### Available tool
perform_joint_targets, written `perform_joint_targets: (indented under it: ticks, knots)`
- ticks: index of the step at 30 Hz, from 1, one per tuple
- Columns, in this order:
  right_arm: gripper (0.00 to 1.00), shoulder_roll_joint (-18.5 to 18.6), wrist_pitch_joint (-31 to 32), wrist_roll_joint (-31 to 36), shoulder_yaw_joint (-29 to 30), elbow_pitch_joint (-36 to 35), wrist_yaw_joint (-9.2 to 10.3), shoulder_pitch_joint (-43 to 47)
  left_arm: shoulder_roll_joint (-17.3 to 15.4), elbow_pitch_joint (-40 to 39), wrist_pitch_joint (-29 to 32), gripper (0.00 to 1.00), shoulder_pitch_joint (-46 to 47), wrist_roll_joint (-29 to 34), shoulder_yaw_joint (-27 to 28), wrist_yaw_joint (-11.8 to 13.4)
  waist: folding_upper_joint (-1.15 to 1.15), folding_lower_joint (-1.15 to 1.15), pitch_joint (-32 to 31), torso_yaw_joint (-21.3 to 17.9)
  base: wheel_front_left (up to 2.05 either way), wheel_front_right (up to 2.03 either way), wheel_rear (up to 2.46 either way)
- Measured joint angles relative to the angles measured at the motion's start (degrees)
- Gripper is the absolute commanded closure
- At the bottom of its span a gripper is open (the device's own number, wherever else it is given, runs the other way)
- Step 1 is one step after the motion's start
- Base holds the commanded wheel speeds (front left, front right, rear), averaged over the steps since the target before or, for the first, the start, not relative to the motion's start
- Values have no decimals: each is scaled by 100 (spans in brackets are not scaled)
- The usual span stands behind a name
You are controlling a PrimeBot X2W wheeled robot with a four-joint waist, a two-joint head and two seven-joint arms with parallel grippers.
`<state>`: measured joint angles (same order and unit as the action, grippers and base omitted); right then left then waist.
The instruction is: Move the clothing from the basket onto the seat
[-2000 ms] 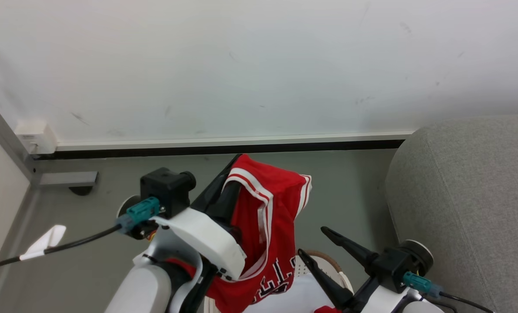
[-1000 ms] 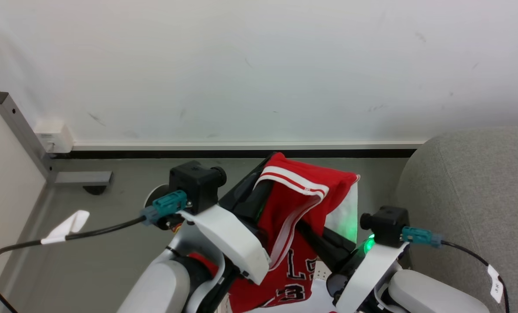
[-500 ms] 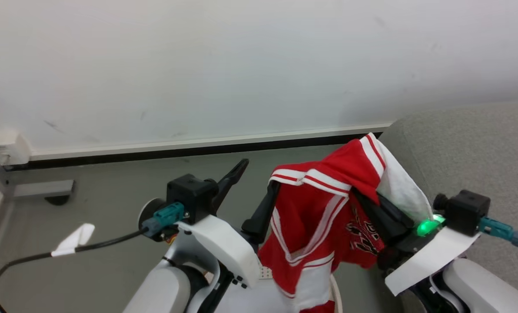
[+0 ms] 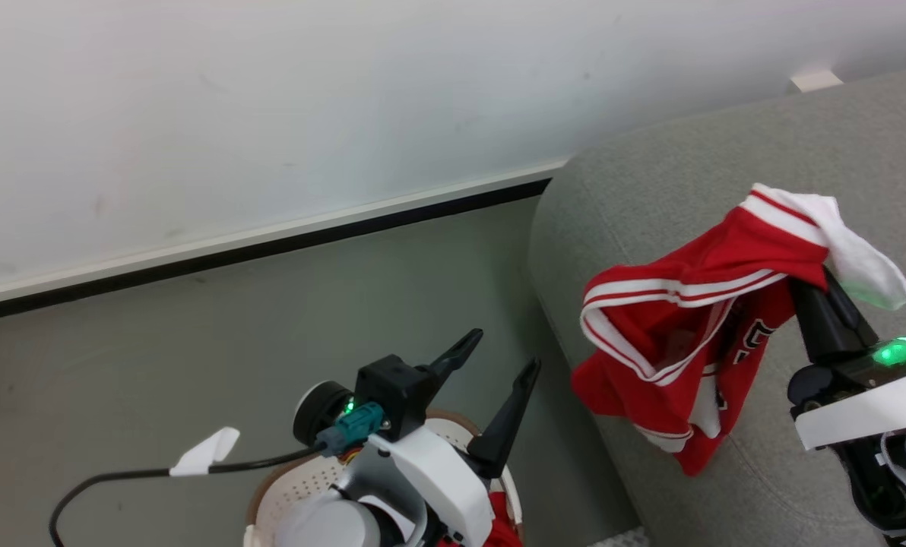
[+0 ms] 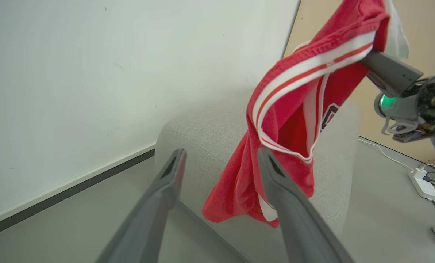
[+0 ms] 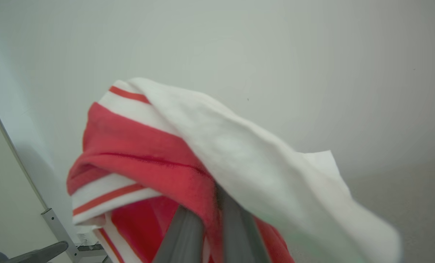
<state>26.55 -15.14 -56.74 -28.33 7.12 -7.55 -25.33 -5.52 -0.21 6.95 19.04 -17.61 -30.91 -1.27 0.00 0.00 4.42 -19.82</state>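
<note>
Above seat (image 4: 650,175) | right gripper (image 4: 810,292) clamps jersey (image 4: 673,334), lettering (image 4: 757,330) unreadable | left gripper (image 4: 505,348) spread wide

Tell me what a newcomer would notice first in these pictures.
The red jersey with white-striped edges grabs the eye: it hangs from the shut right gripper by the rounded edge of the grey seat, at the right of the head view. Next comes the left gripper, its fingers spread wide and empty, above the cream basket at the bottom, where more red cloth shows.

Left jaws splayed wide; right jaws pinched together.
</note>
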Motion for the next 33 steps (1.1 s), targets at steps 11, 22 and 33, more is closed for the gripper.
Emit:
perform_joint_targets:
  ticks: [11,22,33]
  knots:
    - [100,-365,0,333,1046,453,0,-28,23,-41,-167,0,330,270,-257,-98,0,0,714,-539,0,0,0]
    - [100,-1042,1,1271,2800,2464,0,-2950,-175,-256,-157,0,1031,516,-202,-196,0,1,2059,-307,0,0,0]
    - [100,-621,0,3588,5616,3979,1,-5435,-383,-550,-246,0,1149,519,74,-67,0,1,2978,413,0,0,0]
